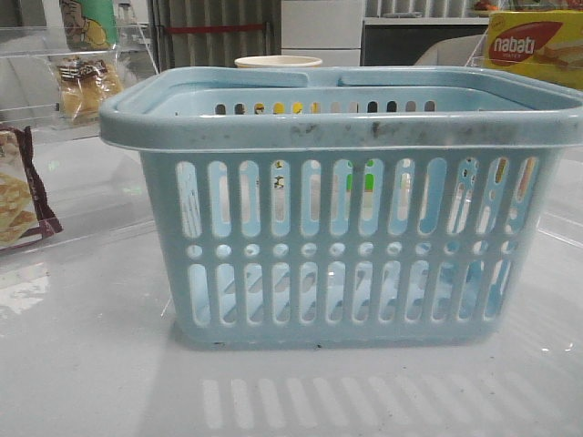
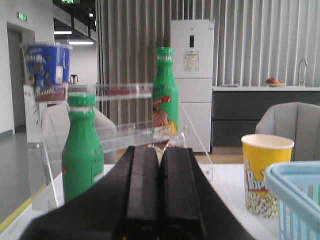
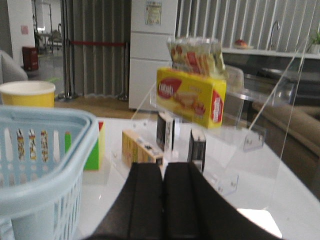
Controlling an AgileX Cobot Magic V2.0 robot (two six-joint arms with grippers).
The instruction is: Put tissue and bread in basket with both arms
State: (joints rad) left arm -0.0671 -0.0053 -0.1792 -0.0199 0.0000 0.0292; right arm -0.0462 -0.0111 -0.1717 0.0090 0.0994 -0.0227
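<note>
The light-blue basket fills the middle of the front view, standing upright on the glossy white table; its slotted wall faces the camera, its wide rim is scuffed with dark marks, and both handles lie folded flat along the top. Neither arm shows in this view.

At the left edge of the frame, a maroon-edged packet of flat pale pastry leans on a clear acrylic rack. Higher in the upper left, on that rack, sits the bread, golden-yellow in a clear bag with a dark label, well apart from the basket. Behind the basket's rim the top of a yellow popcorn cup shows, and in the upper right corner stands a yellow nabati box.

In the left wrist view the left gripper sits at the lower centre, its two black fingers pressed together with nothing between them. Beyond it, a green bottle stands at the left, a second green bottle on a clear shelf further back, and a blue snack cup in the upper left.

In the right wrist view the right gripper is likewise closed on nothing. Just beyond it, at the centre of the frame, stands the tissue, a small dark pack, upright beside another dark pack.
</note>
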